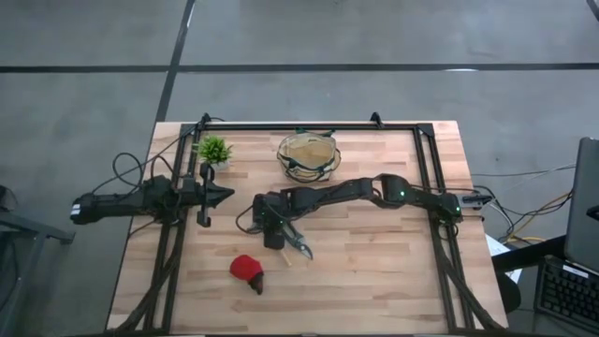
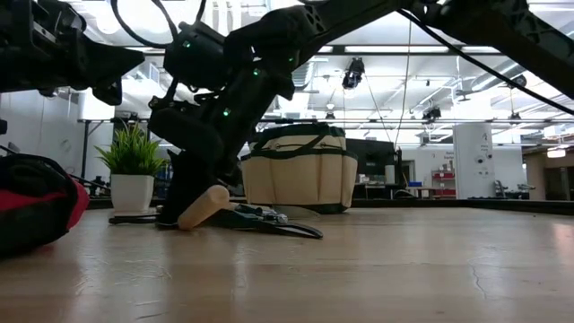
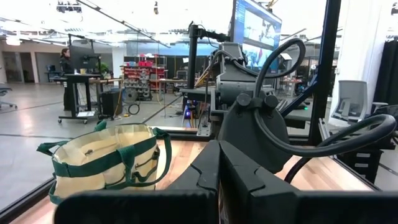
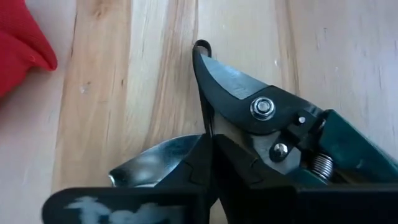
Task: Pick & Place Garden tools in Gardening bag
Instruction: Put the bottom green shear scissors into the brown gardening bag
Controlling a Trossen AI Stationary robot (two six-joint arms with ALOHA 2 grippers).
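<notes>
My right gripper (image 1: 273, 236) points down at the table's middle, shut on a silver trowel (image 4: 152, 163) with a wooden handle (image 2: 204, 206). A dark-handled pruner (image 4: 267, 118) lies flat on the table right beside it and also shows in the high view (image 1: 299, 247). The red rounded dark-tipped item (image 1: 248, 271) lies nearer the front edge. The tan gardening bag (image 1: 309, 155) stands at the far middle. My left gripper (image 1: 223, 195) is shut and empty, hovering at the left. My right gripper pinches the trowel at its silver blade (image 4: 163, 155) between its two fingers, from above, pointing down. The fingers themselves hide the exact spot. The wooden handle (image 2: 208, 203) stands tilted, its lower end on the table beside the pruner.
A small green potted plant (image 1: 213, 150) stands at the far left, close to my left gripper. A dark frame (image 1: 309, 125) runs along the table's far edge and sides. There is bare wood at the front right.
</notes>
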